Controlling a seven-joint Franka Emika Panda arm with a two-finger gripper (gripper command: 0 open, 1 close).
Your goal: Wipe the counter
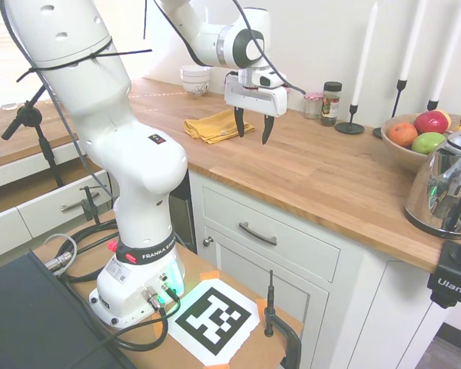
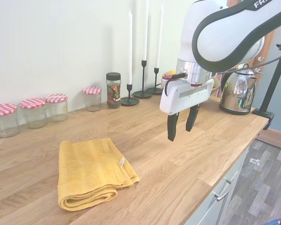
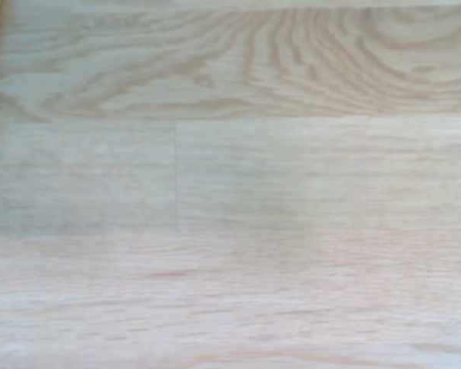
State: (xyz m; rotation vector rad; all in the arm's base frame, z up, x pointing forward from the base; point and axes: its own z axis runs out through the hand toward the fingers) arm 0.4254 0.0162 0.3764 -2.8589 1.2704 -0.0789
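Bare planks of the counter filled your wrist view, blurred enough that I could only guess the height. Your gripper hung over that wood with its fingers parted and nothing between them, well apart from the folded yellow towel. Descending where it hung would have scraped bare fingertips on wood; a shallow pinch might have caught only the towel's top fold.

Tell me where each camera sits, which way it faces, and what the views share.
First exterior view: behind the arm's base, looking along the counter; base, arm and open gripper show.
Second exterior view: opposite end, low over the counter, facing the kettle; gripper and forearm show.
Wrist view: straight down on bare wood; no robot parts.
Both exteriors share the yellow towel and candlesticks.
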